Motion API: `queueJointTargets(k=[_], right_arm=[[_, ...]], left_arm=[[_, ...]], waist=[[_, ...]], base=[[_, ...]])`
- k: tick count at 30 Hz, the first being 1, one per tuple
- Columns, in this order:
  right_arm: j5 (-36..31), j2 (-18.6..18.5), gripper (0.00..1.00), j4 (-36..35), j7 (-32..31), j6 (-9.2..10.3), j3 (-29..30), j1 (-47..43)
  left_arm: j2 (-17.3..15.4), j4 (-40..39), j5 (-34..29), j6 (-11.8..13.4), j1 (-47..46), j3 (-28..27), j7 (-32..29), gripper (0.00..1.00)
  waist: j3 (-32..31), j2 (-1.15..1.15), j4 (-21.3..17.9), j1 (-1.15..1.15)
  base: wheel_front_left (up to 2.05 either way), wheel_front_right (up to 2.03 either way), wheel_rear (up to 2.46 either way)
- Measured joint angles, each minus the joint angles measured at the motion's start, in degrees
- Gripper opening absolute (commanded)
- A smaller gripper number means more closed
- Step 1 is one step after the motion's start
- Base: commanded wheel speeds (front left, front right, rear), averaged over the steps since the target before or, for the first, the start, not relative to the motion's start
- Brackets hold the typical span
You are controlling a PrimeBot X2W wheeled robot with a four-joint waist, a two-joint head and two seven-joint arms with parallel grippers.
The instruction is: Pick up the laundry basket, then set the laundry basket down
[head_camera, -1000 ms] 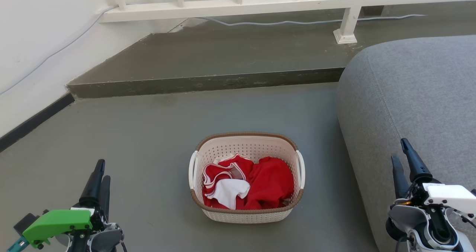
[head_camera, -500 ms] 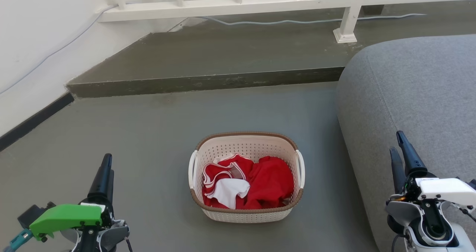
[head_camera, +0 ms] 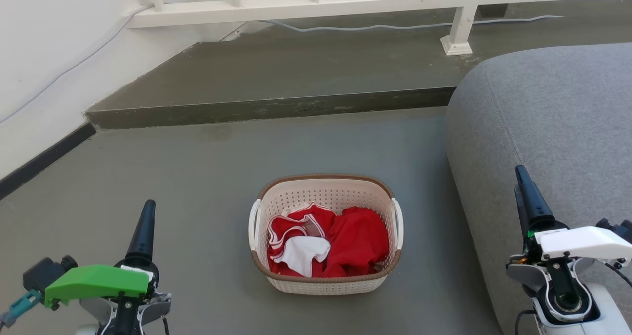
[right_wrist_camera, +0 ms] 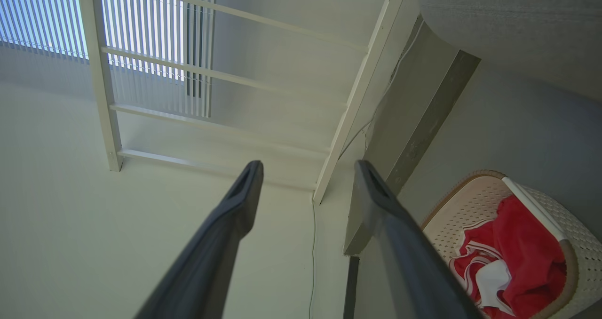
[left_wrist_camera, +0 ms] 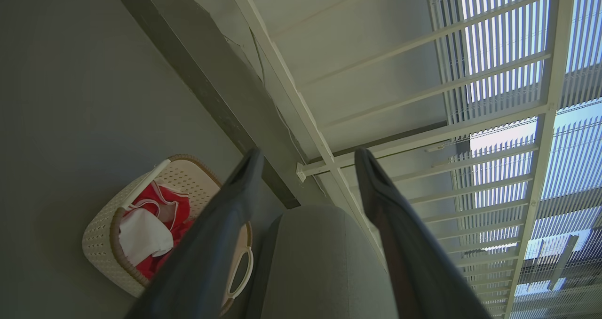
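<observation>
The laundry basket (head_camera: pixel 323 285) sits on the grey floor (head_camera: pixel 207 177), roughly mid-floor, well short of the raised step (head_camera: pixel 276 108) along the far edge. It holds red clothes (head_camera: pixel 360 241) with a white piece (head_camera: pixel 301 253) on top. Its handles face left and right. On its right there's a strip of floor, then a big grey sofa (head_camera: pixel 553 122) that crowds that side. Behind the step run a white railing (head_camera: pixel 306 6) and a loose cable (head_camera: pixel 395 27), and the wall (head_camera: pixel 44 53) closes the left edge. The left tool (head_camera: pixel 147 211) hangs over bare floor well left of the basket, fingers spread wide and holding nothing. The right tool (head_camera: pixel 521 177) is in front of the sofa's edge, also wide and holding nothing.
</observation>
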State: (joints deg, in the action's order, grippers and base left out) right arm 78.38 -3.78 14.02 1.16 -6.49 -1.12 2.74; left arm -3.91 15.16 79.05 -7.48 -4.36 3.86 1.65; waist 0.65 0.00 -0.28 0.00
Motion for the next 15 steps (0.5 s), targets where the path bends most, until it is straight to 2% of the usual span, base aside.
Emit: queueJointTargets(k=[8,15], right_arm=[[-6.09,-0.98,1.0,-0.21,1.89,-0.01,-2.37,0.37],[-14.68,-2.61,1.0,-0.16,3.15,-0.02,-3.88,1.25]], left_arm=[[-1.26,-0.91,-10.46,0.0,-0.87,0.7,1.74,1.0],[-1.97,-1.25,-19.82,0.0,-1.46,2.1,3.08,1.0]], waist=[[0.04,0.0,-0.25,0.0],[0.03,0.0,-0.43,0.0]], base=[[0.0,0.0,0.0],[0.0,0.0,0.0]])
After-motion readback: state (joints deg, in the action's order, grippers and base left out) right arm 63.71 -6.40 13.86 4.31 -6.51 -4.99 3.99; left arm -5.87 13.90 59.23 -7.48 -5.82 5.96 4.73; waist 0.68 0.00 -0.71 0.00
